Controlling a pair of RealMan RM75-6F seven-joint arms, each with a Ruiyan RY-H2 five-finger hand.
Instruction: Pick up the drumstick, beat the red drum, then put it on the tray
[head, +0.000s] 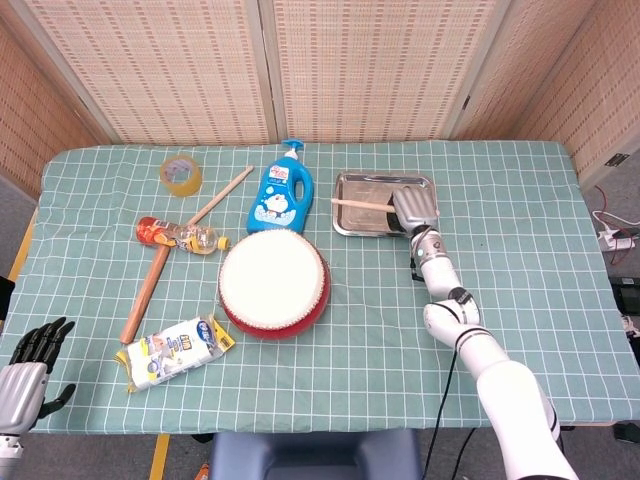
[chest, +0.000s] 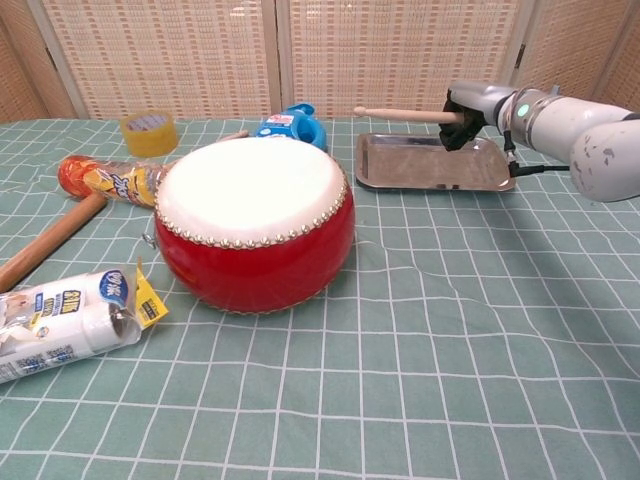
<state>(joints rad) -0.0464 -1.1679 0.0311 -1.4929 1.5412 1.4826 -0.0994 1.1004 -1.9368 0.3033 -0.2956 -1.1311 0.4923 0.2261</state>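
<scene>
A table under a green checked cloth (head: 520, 270) stands before woven reed screens, and above its shiny rectangular metal tray (chest: 400, 172) the right hand (head: 415, 207) grips the butt of the pale wooden drumstick (chest: 400, 114), which lies roughly level over the tray, tip pointing toward the round red drum (chest: 255, 245). To set it down well, I judge the hand should lower until the stick nearly touches the tray floor, keep it level and inside the rim, then let go gently so it cannot roll off, while the left hand (head: 28, 365) rests empty, fingers apart, at the table's near corner

Tape roll (head: 181, 174), blue bottle (head: 280, 193), wooden rod (head: 147, 283), pack of plastic bags.
</scene>
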